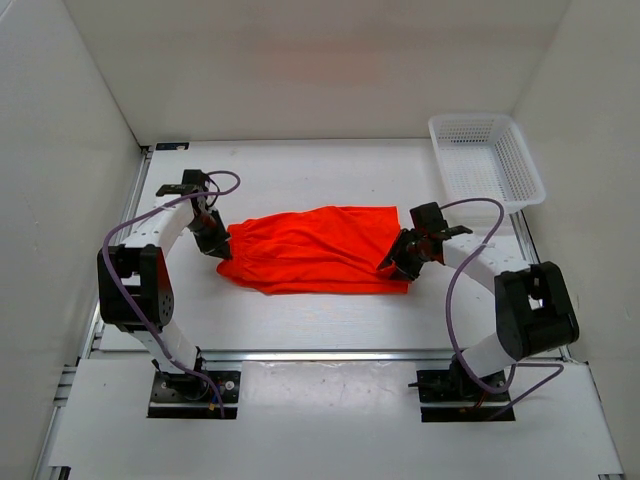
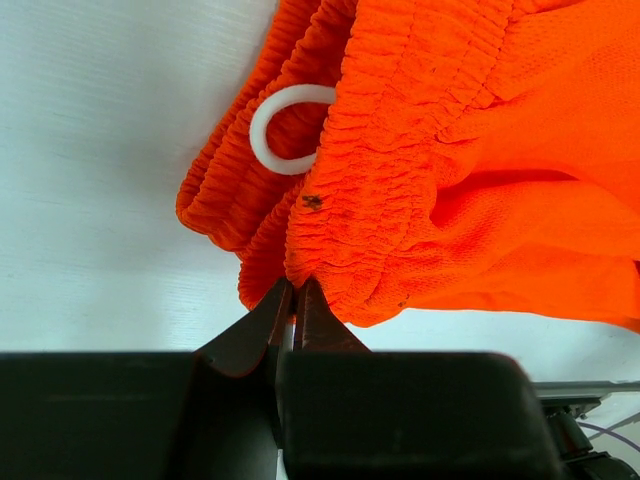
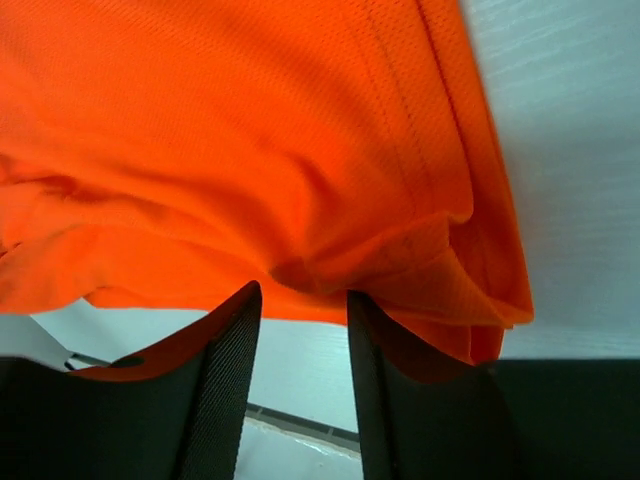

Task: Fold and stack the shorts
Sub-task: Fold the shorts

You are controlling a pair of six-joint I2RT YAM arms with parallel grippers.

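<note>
The bright orange-red shorts (image 1: 310,250) lie loosely folded across the middle of the table, waistband to the left. My left gripper (image 1: 218,248) is at the waistband end. In the left wrist view it (image 2: 295,285) is shut on the gathered waistband edge of the shorts (image 2: 480,150), beside the white drawstring loop (image 2: 275,140). My right gripper (image 1: 392,268) is at the leg-hem end. In the right wrist view its jaws (image 3: 303,295) stand apart with the table showing between them. The hem of the shorts (image 3: 250,130) hangs just past the tips.
A white plastic mesh basket (image 1: 485,160) stands at the back right corner. White walls enclose the table on three sides. A metal rail (image 1: 330,354) runs along the near edge in front of the arm bases.
</note>
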